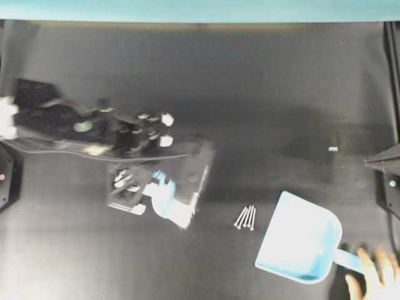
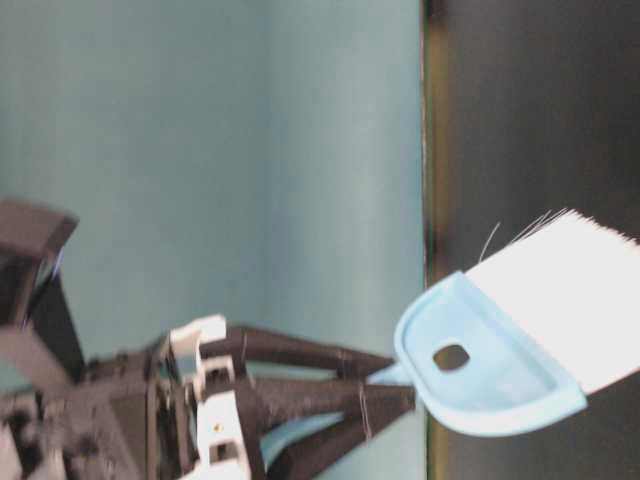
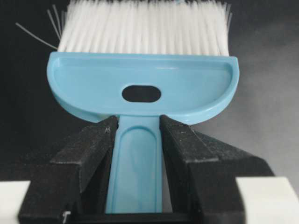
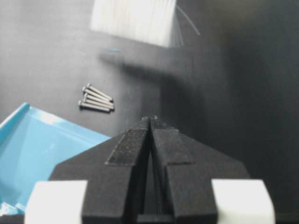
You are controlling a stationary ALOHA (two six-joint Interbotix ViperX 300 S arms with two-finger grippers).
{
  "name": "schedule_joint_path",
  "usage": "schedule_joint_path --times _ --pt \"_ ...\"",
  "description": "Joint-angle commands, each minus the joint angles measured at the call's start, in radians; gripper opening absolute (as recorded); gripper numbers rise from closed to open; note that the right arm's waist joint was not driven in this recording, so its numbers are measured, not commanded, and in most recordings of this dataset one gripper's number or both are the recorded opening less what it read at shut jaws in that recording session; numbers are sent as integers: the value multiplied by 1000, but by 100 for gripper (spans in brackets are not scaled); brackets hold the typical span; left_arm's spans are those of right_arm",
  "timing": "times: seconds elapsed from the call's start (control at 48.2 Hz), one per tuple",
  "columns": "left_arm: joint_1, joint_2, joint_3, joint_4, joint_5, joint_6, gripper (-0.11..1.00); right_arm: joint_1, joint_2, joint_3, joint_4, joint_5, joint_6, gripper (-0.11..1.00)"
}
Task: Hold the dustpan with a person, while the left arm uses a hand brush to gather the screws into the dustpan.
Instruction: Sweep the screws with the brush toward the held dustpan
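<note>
My left gripper [image 3: 138,122] is shut on the thin handle of the light blue hand brush [image 3: 142,86]; its white bristles [image 3: 145,25] point away from the wrist. From overhead the left arm [image 1: 94,131] carries the brush [image 1: 165,199] left of centre, above the black table. Several silvery screws [image 1: 245,217] lie bunched just left of the dustpan's mouth. The light blue dustpan [image 1: 303,240] rests at the lower right, and the person's hand [image 1: 374,274] holds its handle. My right gripper [image 4: 151,119] is shut and empty at the right edge, with the screws [image 4: 96,99] and dustpan [image 4: 42,149] ahead of it.
A small light blue fleck [image 1: 333,149] lies on the table right of centre. A teal wall [image 1: 200,9] borders the far edge. The right gripper's fingers show at the right edge, above the person's hand.
</note>
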Motion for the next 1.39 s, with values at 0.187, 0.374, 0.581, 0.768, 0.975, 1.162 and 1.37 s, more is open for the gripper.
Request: schedule_joint_path --times 0.187,0.374,0.581,0.768,0.975,1.162,1.37 --pt "12 101 -67 5 35 29 31 0 5 -8 -2 -5 -8 -1" --pt "11 126 -91 5 -17 55 31 0 5 -8 -2 -5 -8 -1" --pt "11 163 -110 5 -101 60 31 0 5 -8 -2 -5 -8 -1" --pt "-2 209 -109 5 -152 57 31 0 5 -8 -2 -5 -8 -1" --pt "-15 268 -124 5 -170 58 31 0 5 -8 -2 -5 -8 -1" --pt "-34 318 -170 5 -176 60 31 0 5 -8 -2 -5 -8 -1" --pt "-49 380 -259 5 -209 64 31 0 5 -8 -2 -5 -8 -1"
